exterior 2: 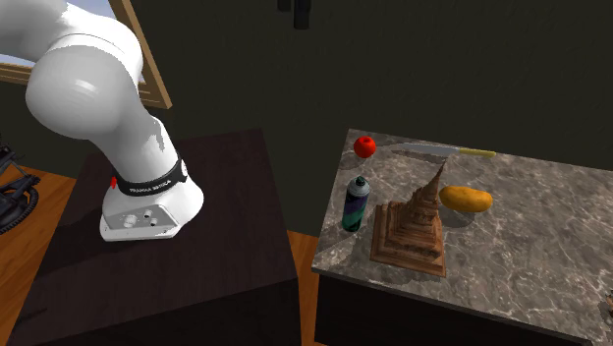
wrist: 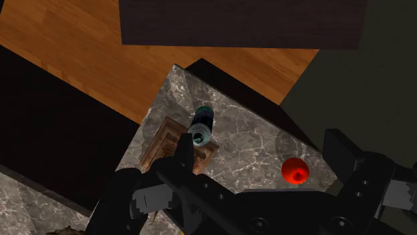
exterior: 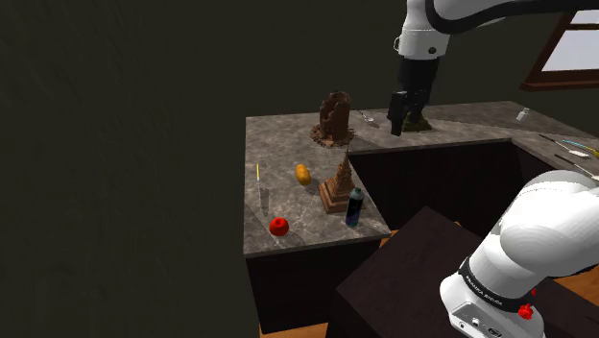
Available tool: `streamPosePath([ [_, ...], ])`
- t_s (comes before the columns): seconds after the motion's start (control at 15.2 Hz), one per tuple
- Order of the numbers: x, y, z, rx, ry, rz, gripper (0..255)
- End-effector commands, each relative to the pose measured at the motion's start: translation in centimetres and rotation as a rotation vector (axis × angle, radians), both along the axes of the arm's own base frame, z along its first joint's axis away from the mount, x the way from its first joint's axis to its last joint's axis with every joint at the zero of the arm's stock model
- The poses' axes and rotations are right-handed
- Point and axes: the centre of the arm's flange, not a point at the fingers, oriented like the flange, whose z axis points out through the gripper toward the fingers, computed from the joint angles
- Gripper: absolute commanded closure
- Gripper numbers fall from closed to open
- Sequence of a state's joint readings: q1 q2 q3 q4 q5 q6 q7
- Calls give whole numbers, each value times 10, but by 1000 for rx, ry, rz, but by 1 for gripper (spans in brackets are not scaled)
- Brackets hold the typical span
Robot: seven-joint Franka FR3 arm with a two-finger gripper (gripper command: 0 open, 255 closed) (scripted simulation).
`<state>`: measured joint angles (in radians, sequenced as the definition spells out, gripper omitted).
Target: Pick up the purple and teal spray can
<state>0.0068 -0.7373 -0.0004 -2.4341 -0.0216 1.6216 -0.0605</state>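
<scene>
The spray can (exterior: 354, 206) stands upright near the front corner of the marble counter (exterior: 284, 144), dark blue-purple with a teal band and cap. In the second exterior view the spray can (exterior 2: 356, 204) is just beside a brown tower statuette (exterior 2: 413, 221). My black gripper (exterior: 396, 121) hangs high near the counter's front corner, well above the can. From the wrist, the spray can (wrist: 200, 125) shows cap-on far below, and the gripper (wrist: 247, 180) is open with nothing between its fingers.
A red apple (exterior: 278, 227) lies near the front edge, close to the can. An orange fruit (exterior: 303, 174) and a knife (exterior: 261, 187) sit further in. A brown sculpture (exterior: 335, 117) stands at the back. The dark stand (exterior: 422, 269) is next to the counter.
</scene>
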Motion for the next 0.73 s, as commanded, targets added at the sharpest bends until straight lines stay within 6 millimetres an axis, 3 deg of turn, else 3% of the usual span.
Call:
streamPosePath([
  [0.0, 0, 0, 0, 0, 0, 0, 0],
  [0.66, 69, -30, -118, 14, 89, -26, 0],
])
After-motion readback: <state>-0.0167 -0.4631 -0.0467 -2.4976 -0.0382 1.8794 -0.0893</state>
